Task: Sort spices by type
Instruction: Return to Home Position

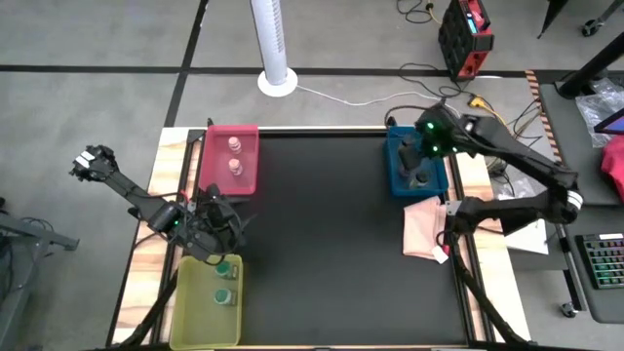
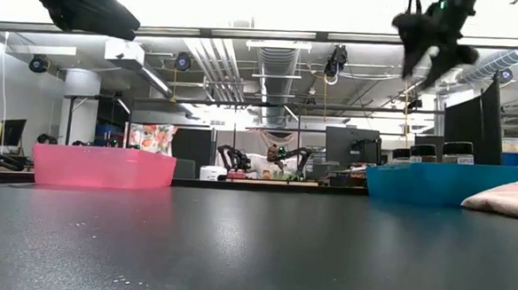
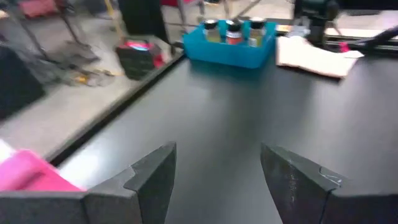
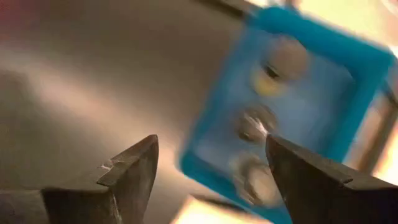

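Spice jars (image 1: 234,167) sorted across three trays on the dark tabletop (image 1: 331,253). Two pinkish-topped jars (image 1: 233,144) inside the red tray (image 1: 216,136) at the far left corner; two green-lidded jars (image 1: 225,270) inside the yellow-green tray (image 1: 200,317) at the near left; three dark-capped jars (image 3: 234,32) in a row inside the blue tray (image 1: 398,187) at the far right. Pink cloth (image 1: 424,226) just beside the blue tray, on its near side.

Right end effector (image 4: 211,168): hangs above the blue tray, fingers (image 4: 134,168) spread wide, gripping nothing. Dark-capped jars directly beneath, well clear of it, upright in the tray.

Left end effector (image 3: 217,180): hovers over the tabletop between the red tray and the yellow-green tray, nearer the latter's far edge. Fingers (image 3: 155,180) wide apart and empty, touching no jar. Points across the tabletop toward the blue tray; green-lidded jars close by on its near side, pinkish-topped jars a little farther on its far side.
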You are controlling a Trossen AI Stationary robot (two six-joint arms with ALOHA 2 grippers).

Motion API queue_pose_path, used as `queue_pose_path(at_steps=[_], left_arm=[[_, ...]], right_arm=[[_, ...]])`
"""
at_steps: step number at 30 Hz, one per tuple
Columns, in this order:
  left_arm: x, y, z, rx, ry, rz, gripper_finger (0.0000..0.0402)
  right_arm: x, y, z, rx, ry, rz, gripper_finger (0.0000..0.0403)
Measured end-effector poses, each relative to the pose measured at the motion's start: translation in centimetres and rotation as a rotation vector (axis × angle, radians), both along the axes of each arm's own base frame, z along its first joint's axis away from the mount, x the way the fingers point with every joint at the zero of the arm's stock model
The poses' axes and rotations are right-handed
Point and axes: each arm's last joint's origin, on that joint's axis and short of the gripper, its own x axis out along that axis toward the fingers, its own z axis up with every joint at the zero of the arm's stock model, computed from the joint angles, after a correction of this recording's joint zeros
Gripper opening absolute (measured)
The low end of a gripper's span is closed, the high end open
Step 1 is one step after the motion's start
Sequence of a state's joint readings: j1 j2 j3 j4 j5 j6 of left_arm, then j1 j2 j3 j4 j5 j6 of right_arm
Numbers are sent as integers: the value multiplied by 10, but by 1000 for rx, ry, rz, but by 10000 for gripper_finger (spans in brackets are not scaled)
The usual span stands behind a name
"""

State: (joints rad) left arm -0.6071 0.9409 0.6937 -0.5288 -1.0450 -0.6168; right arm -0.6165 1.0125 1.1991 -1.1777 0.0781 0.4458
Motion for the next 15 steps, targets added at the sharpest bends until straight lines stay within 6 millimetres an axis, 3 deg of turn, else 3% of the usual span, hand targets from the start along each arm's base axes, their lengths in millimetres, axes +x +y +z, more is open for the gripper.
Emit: queue_pose_path(at_steps=[7,12,15], left_arm=[[7,-8,5,-60,14,-170,217],[21,-21,33,68,-128,-496,217],[24,-22,46,172,-216,-658,217]], right_arm=[[23,53,27,-209,-350,356,267],[56,100,26,-343,-611,681,258],[73,125,19,-430,-682,811,251]])
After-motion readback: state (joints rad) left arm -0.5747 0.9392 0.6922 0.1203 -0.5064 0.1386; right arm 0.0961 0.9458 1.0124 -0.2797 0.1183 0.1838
